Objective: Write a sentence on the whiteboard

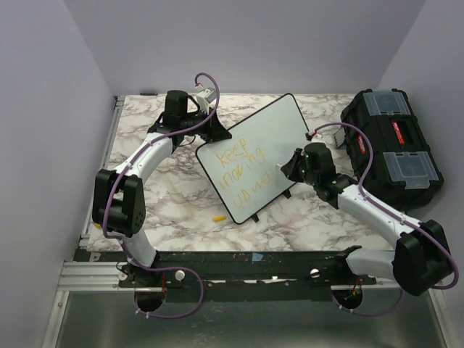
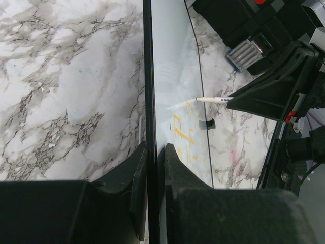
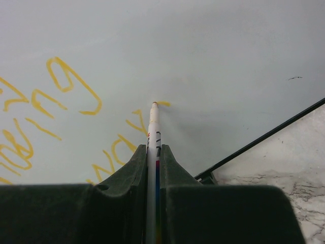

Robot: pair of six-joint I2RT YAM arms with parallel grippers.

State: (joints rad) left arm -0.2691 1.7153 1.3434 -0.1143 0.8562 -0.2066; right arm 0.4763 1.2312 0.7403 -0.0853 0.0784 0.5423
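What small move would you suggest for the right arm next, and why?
Probably draw the marker tip slightly further across the whiteboard: the right pincer grips the marker, its tip touches the board at a short stroke ending the sentence, and the left pincer clamps the board's edge.

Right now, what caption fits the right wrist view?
Right gripper holds a marker, tip at the whiteboard beside yellow writing.

Top external view high and behind, looking down on the whole tabletop (image 1: pixel 167 210); left wrist view close, sighting edge-on along the rim of the whiteboard (image 2: pixel 171 76); right wrist view nearest, facing the board's written face; whiteboard and yellow sentence (image 1: pixel 246 170) shared by all three views.
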